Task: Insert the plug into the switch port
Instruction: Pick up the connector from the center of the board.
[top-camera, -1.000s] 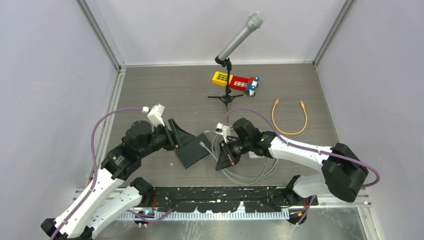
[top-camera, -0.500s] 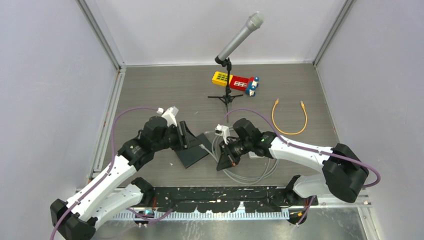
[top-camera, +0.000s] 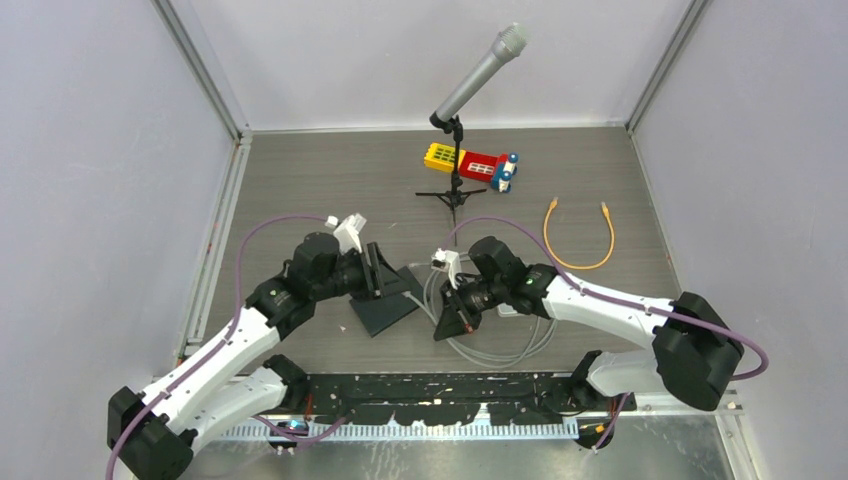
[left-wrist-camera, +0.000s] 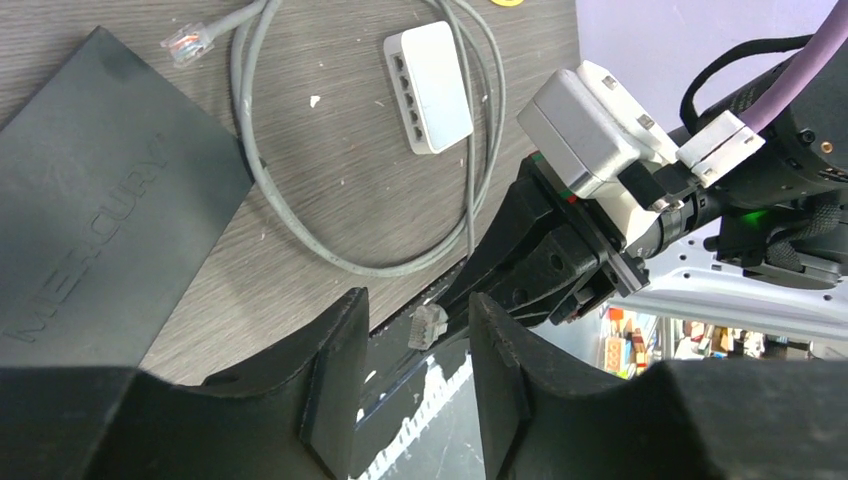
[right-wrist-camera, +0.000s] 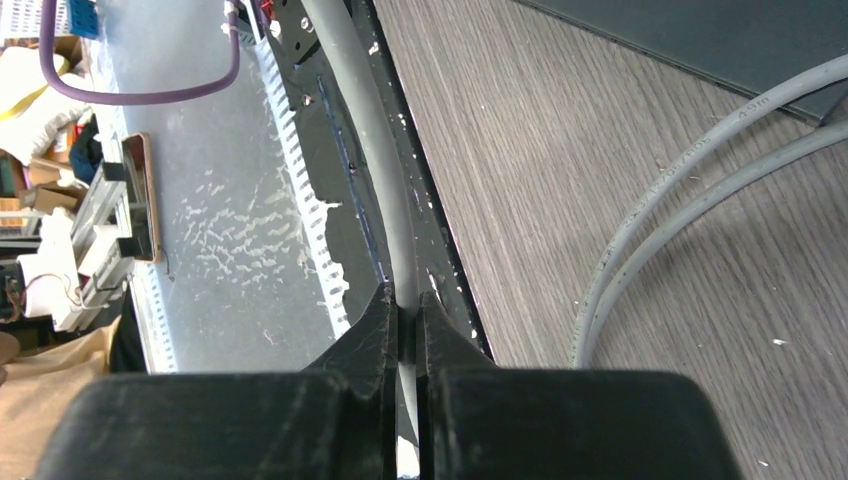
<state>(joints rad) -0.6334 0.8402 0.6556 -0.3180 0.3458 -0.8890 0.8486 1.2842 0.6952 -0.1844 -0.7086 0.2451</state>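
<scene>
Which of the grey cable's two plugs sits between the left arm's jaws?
The clear plug sticking out from the jaws of the right gripper, which pinch the grey cable some way behind it. The other plug lies loose beside the black mat.

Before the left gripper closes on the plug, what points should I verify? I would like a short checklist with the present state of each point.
1. Right gripper shut on the gray cable: ok.
2. Plug lies in the gap of the left gripper, as the left wrist view shows it: ok.
3. Left jaws open, not touching the plug: ok.
4. Switch ports in view and empty: ok.
5. Cable kept away from the switch: not ok, strands pass right beside it.
6. Which way the plug's clip faces: cannot tell.
</scene>
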